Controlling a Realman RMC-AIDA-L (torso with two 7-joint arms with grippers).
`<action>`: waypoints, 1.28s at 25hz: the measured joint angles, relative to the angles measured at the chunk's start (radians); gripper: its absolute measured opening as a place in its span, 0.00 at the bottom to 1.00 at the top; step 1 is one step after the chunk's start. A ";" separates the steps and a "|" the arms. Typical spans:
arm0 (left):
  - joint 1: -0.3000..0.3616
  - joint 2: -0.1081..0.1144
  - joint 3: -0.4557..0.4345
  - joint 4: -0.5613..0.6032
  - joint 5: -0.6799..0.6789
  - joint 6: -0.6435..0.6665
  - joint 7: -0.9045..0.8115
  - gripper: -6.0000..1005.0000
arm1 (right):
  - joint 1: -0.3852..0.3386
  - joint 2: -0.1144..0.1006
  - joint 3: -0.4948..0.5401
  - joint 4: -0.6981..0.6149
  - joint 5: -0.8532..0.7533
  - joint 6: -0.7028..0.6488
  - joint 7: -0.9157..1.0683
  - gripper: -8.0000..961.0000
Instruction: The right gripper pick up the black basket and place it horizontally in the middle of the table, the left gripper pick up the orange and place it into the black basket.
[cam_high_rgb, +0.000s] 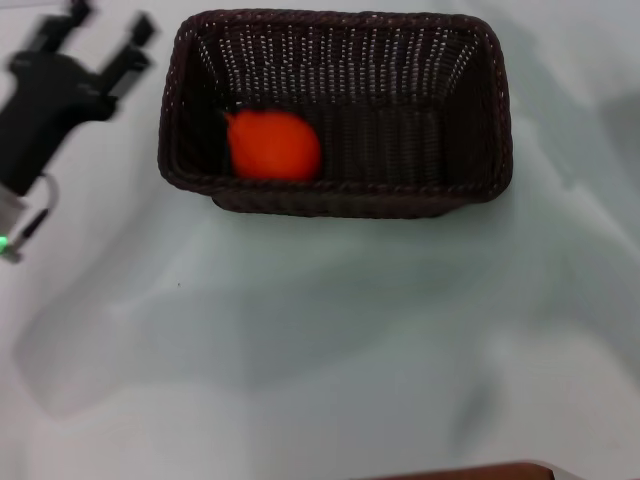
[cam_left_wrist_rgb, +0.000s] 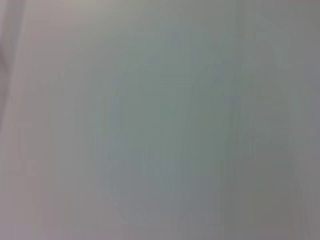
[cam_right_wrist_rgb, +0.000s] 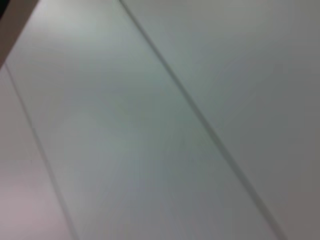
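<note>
The black basket (cam_high_rgb: 335, 110) lies lengthwise across the far middle of the table (cam_high_rgb: 320, 340) in the head view. The orange (cam_high_rgb: 272, 146) rests inside it, at its left near corner. My left gripper (cam_high_rgb: 108, 30) is at the far left, beside and clear of the basket, its black fingers spread apart and empty. My right gripper is out of view. The left wrist view shows only a blurred pale wall. The right wrist view shows only a pale wall or ceiling with two thin dark lines across it.
A brown edge (cam_high_rgb: 470, 472) shows at the bottom of the head view. A dark edge (cam_right_wrist_rgb: 12, 20) crosses one corner of the right wrist view.
</note>
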 joint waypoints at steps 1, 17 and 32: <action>0.009 -0.001 -0.021 0.003 -0.017 0.000 0.017 0.64 | -0.009 0.001 0.036 0.044 0.013 0.016 -0.083 0.55; 0.072 -0.003 -0.266 0.230 -0.246 -0.036 0.155 0.81 | 0.011 0.003 0.176 0.186 0.017 -0.074 -0.655 0.55; 0.112 -0.001 -0.276 0.275 -0.250 -0.097 0.302 0.81 | -0.018 0.009 0.242 0.328 0.015 -0.108 -0.931 0.79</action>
